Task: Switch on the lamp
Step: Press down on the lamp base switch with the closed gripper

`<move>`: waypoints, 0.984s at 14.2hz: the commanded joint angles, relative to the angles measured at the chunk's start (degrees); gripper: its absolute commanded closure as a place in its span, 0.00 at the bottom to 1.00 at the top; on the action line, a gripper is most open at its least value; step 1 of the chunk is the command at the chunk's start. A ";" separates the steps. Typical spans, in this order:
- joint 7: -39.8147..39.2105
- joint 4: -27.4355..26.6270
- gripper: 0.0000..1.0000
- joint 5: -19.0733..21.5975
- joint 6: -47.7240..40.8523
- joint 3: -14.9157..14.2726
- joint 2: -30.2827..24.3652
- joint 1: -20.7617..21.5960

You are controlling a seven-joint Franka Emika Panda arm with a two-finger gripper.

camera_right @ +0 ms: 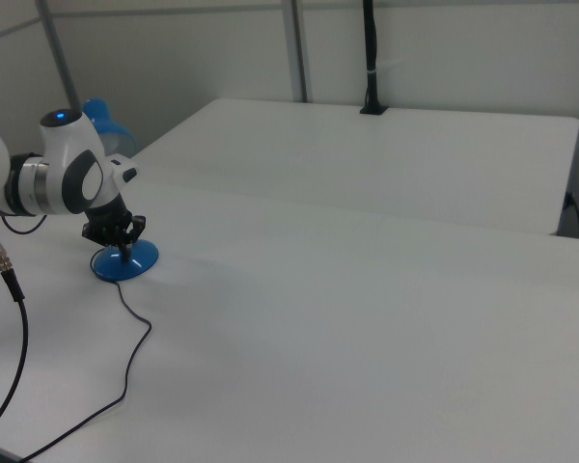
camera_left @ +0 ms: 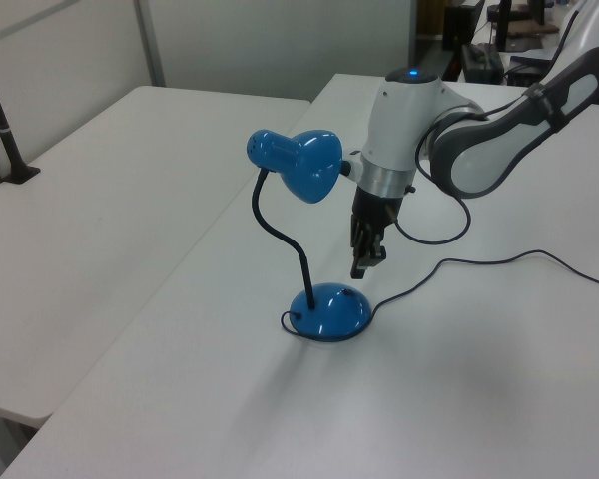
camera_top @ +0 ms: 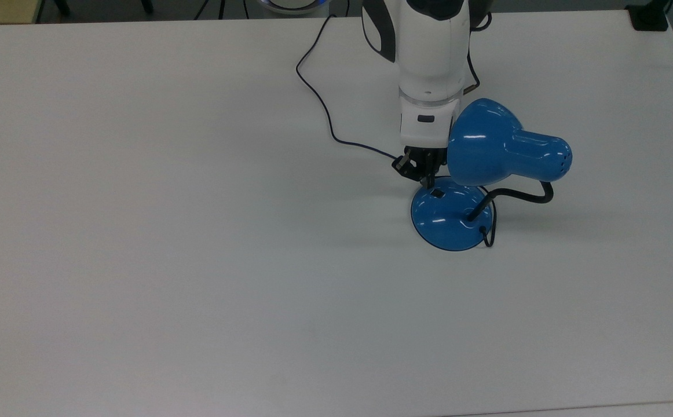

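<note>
The lamp stands on the white table: a glossy blue shade (camera_top: 487,142), a black bent gooseneck (camera_top: 522,196) and a round blue base (camera_top: 449,223) with a small black switch (camera_top: 438,193). My gripper (camera_top: 427,182) is shut, with nothing in it. It points down at the base's edge just beside the switch, tucked under the shade's rim. In the left view the gripper (camera_left: 360,267) hangs a little above the base (camera_left: 329,311), to the right of the shade (camera_left: 301,165). In the right view the gripper (camera_right: 125,251) is over the base (camera_right: 125,264).
The lamp's thin dark cord (camera_top: 325,110) runs from the base under my arm toward the table's far edge, and trails across the table (camera_left: 499,259). A black clamp (camera_top: 649,17) sits at the far right corner. A second white table (camera_left: 100,200) adjoins this one.
</note>
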 commanded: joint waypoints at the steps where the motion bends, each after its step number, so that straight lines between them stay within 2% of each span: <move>1: -2.72 0.18 1.00 0.15 5.27 0.85 1.78 -0.70; 14: -3.69 0.62 1.00 0.33 6.78 1.65 4.07 -0.61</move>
